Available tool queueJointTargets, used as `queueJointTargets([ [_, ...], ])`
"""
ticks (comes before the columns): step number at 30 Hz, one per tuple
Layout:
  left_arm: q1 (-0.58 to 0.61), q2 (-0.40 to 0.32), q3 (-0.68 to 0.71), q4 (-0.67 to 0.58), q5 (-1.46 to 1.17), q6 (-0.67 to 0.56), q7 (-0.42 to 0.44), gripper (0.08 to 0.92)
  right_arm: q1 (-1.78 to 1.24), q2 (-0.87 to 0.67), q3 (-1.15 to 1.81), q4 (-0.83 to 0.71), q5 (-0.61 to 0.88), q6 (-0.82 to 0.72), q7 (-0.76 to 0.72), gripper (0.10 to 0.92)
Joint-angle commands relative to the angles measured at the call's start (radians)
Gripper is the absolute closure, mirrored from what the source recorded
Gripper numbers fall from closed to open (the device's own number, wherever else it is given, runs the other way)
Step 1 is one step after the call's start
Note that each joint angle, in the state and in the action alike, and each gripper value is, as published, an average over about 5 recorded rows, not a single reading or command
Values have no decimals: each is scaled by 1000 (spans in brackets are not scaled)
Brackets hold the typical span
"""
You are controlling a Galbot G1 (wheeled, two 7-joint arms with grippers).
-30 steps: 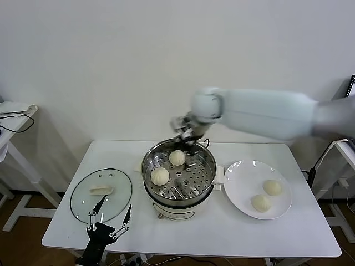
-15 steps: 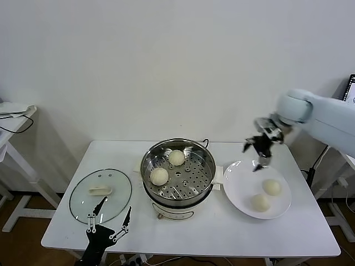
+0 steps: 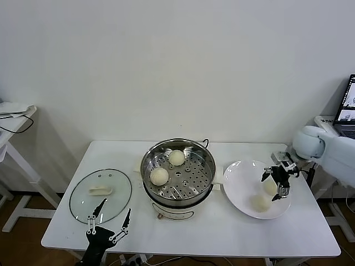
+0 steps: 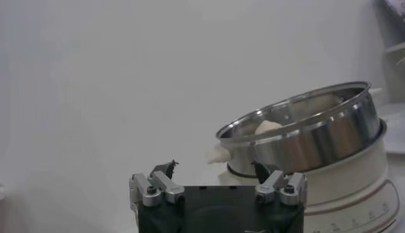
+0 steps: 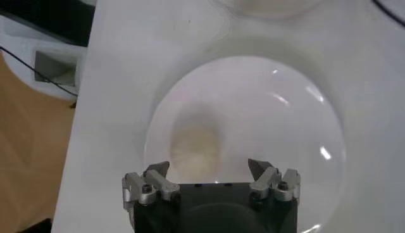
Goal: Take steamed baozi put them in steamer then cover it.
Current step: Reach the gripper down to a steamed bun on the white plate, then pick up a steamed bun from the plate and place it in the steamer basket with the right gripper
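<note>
No legible text, label, brand or number on anything here.

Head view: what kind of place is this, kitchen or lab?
Likely a lab or test room, not a kitchen: bare white wall, a plain white folding table holding just the steamer, its lid and a plate of buns, and a laptop alongside.

White desk (image 3: 66, 227) carries: glass cover (image 3: 100, 195) left, steamer (image 3: 178, 176) centre, white plate (image 3: 236, 191) right.
</note>
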Motion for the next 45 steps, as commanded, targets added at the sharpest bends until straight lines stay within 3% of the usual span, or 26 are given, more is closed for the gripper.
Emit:
queueJointTargets([
  [1, 1, 0, -2, 3, 1, 1, 0, 177, -143, -3, 80, -16, -35, -4, 54, 203],
  [18, 3, 0, -5, 5, -7, 2, 0, 177, -169, 39, 82, -45, -44, -22, 89, 206],
  [26, 2, 0, -3, 4, -10, 4, 0, 177, -175, 40, 84, -47, -45, -25, 90, 339],
  [34, -2, 2, 0, -1, -13, 10, 0, 177, -112, 28, 83, -17, -41, -11, 63, 381],
  [45, -5, 7, 12, -9, -12, 17, -1, 177, 318, 124, -36, 88, -11, 232, -64, 379],
])
